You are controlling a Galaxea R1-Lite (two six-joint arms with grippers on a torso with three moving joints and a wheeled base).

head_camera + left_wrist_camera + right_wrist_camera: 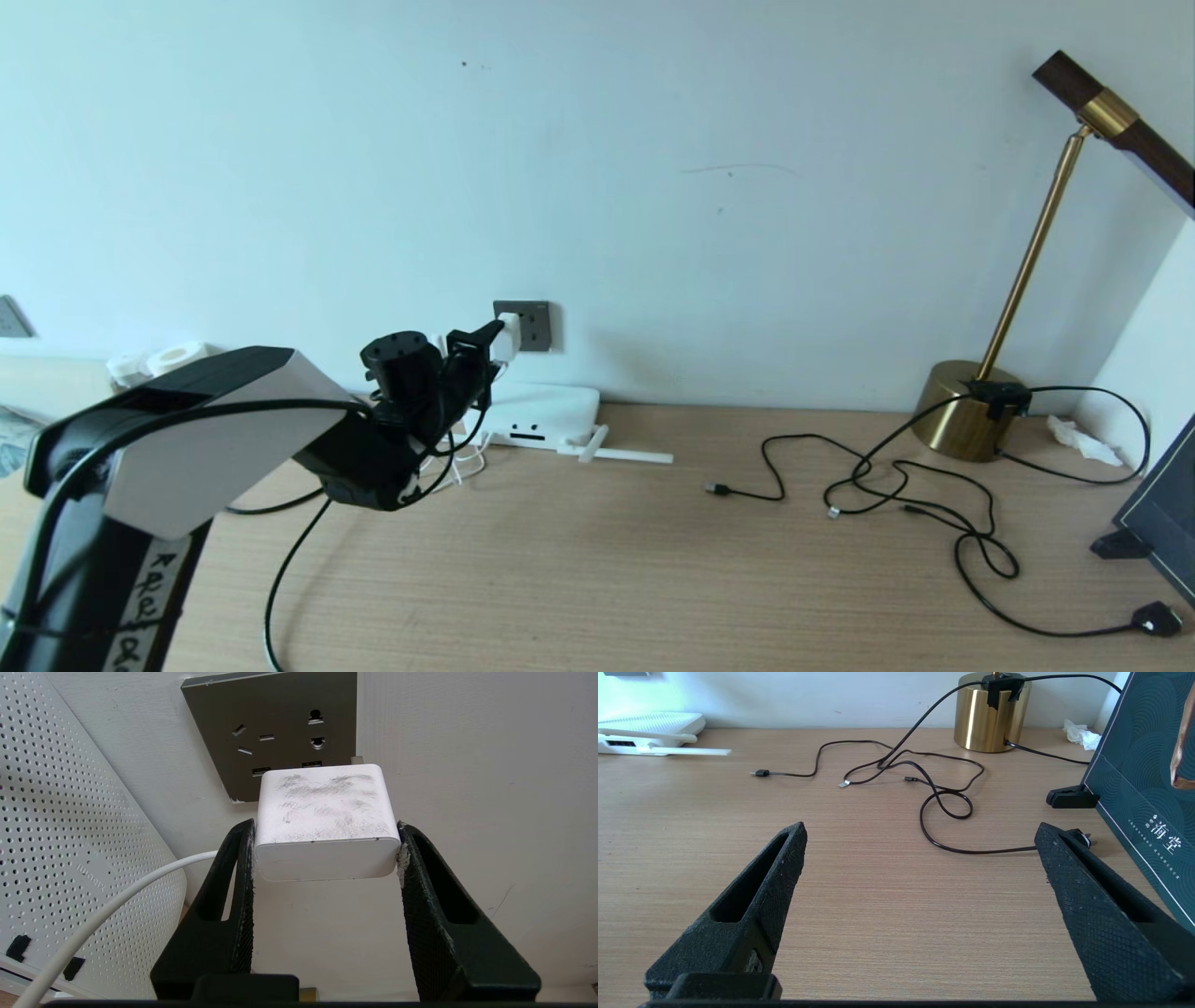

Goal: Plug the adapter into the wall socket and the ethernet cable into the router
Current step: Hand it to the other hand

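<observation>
Pale blue-white wall rises behind a light wood-grain bench (pixel 597 560). Low on that wall sits the dark grey square wall socket (pixel 530 324) with small pin holes. The left gripper (pixel 326 847) reaches up to it, clamped on the small white rounded cube-shaped adapter (pixel 324 821), whose front end is at the socket; whether its pins are seated cannot be told. A thin white cord (pixel 107 910) trails from the adapter. Just below the socket lies the flat white perforated router (pixel 546 415) with slim stick antennas, resting against the wall. Thin black cords (pixel 934 504) loop across the bench toward a brass lamp base (pixel 962 411). The right gripper (pixel 920 844) hovers low over the bench with its jaws spread wide, holding nothing.
</observation>
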